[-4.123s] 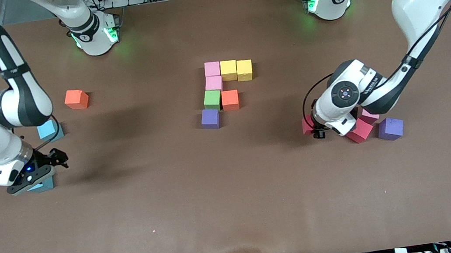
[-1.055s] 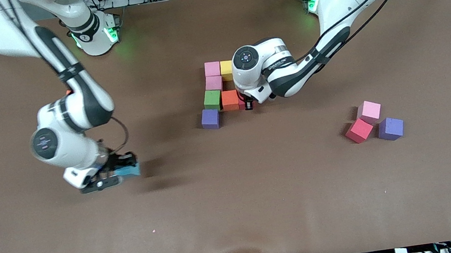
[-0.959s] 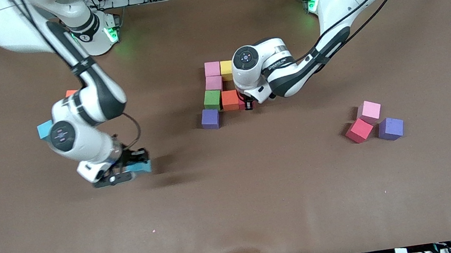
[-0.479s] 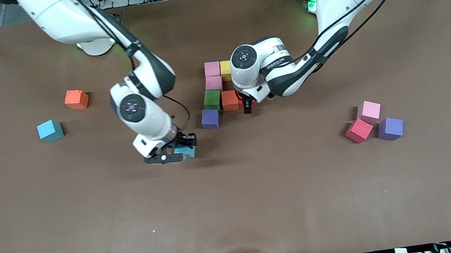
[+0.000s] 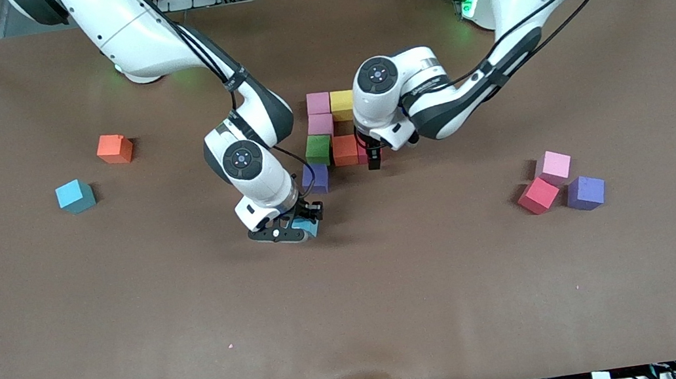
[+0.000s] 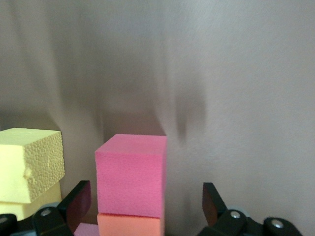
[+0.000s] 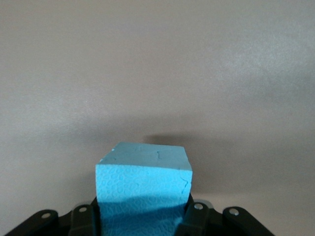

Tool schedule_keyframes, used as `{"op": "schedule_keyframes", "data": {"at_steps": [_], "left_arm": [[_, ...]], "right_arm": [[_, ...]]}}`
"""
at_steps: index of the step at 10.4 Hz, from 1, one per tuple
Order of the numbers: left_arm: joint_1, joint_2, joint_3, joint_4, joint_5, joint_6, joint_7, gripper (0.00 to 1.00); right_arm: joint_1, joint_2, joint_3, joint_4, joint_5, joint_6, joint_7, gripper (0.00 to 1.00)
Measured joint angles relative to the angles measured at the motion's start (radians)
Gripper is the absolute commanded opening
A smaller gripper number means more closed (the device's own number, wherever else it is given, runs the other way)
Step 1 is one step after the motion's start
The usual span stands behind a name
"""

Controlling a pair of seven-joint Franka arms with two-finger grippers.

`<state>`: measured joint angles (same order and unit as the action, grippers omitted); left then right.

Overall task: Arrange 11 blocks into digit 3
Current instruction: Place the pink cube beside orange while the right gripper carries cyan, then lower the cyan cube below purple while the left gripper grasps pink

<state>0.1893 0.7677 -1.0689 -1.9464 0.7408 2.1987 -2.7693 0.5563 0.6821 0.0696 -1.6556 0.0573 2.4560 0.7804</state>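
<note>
**Cyan cube at foot of spine: open slot lies just up-frame of R gripper**

- Edge of frame at right arm's end: loose orange foam cube [image 5: 114, 148] and loose cyan foam cube [image 5: 75, 196], well apart from everything else. Not in play now.
- Centre, a bit below middle: right gripper [image 5: 298, 228] clamped on a second cyan foam block [image 5: 305, 226]. Right wrist view shows the block pinched between both fingers with a shadow under it, so prob. just off the table [image 5: 356, 319].
- Key relation: the held block hangs over bare mat directly down-frame of the purple foam cube [image 5: 314, 178]. That cube is the low end of the part-built digit 3 [image 5: 330, 134]. Spine shows four cubes: pink, pink, green, purple. Fifth slot looks to be right under the gripper, maybe a touch up-frame.
- Judgement: small nudge toward the purple cube, faces kept square, then lower. Right arm is plainly the nearer one.
- Centre-upper: left gripper [image 5: 374, 158] wide open, low over the magenta-red foam cube [image 6: 130, 182]. Fingers stand clear on either side, no contact. Cube sits flush against the orange figure cube [image 5: 344, 149], so mid bar looks done.
- Risk: L arm crowds the figure. Bottom bar needs it out of the way.
- Frame edge at left arm's end, mid-height: spare cluster of three cubes [image 5: 559, 185], pink, red, purple.
</note>
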Motion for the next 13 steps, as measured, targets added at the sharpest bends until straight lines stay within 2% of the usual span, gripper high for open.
{"op": "schedule_keyframes", "data": {"at_steps": [2,5,9,13], "left_arm": [[0.082,-0.008,-0.046,-0.002,0.000,-0.045,0.025,1.00],[0.191,-0.013,-0.060,-0.001,0.005,-0.155,0.128,1.00],[0.336,-0.026,-0.065,0.052,0.006,-0.232,0.453,1.00],[0.361,-0.029,0.068,0.104,0.006,-0.255,0.493,1.00]], "right_arm": [[0.020,0.007,-0.003,0.000,0.000,0.000,0.021,0.22],[0.055,0.014,-0.016,0.000,0.000,-0.003,0.052,0.22],[0.106,0.028,-0.057,0.000,0.000,-0.008,0.071,0.22],[0.130,0.029,-0.064,-0.001,0.000,-0.016,0.095,0.22]]}}
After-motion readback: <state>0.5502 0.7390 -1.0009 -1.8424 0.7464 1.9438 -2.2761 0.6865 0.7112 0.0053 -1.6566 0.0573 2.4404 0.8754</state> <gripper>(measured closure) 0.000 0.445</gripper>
